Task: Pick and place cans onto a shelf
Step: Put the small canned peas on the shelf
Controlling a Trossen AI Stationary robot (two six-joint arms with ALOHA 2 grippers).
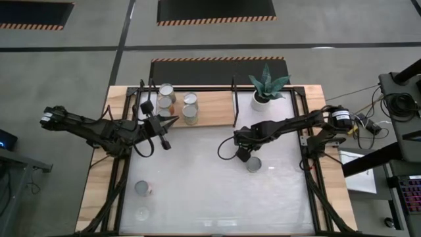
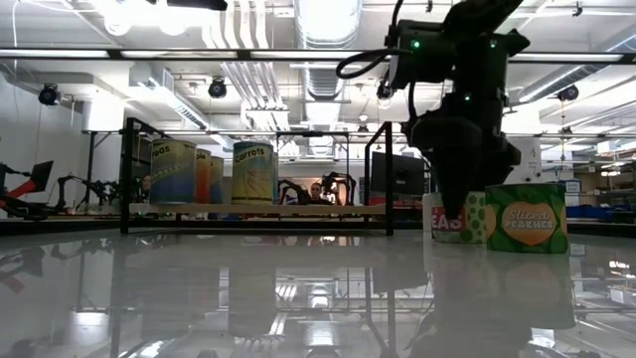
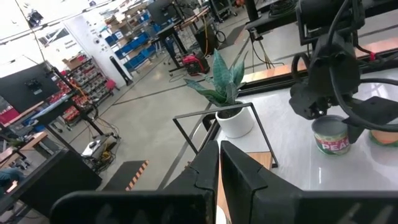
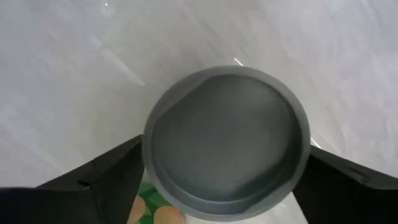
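The shelf (image 1: 210, 108), a wooden board in a black frame, lies at the table's far left and bears several cans (image 1: 190, 115); they also show in the low view (image 2: 252, 172). A peas can (image 2: 459, 221) and a sliced-peaches can (image 2: 527, 219) stand side by side right of the table's middle. In the high view only one of them (image 1: 254, 164) shows. My right gripper (image 1: 244, 155) is open, low over these two. In the right wrist view a can's round top (image 4: 227, 146) shows between its fingers. My left gripper (image 1: 170, 128) is shut and empty at the shelf's near edge.
A white pot with a spiky green plant (image 1: 266, 89) stands right of the shelf at the far edge. Two more cans (image 1: 143, 188) (image 1: 141, 214) stand near the table's near left corner. A black frame (image 1: 306, 131) runs along the table's sides.
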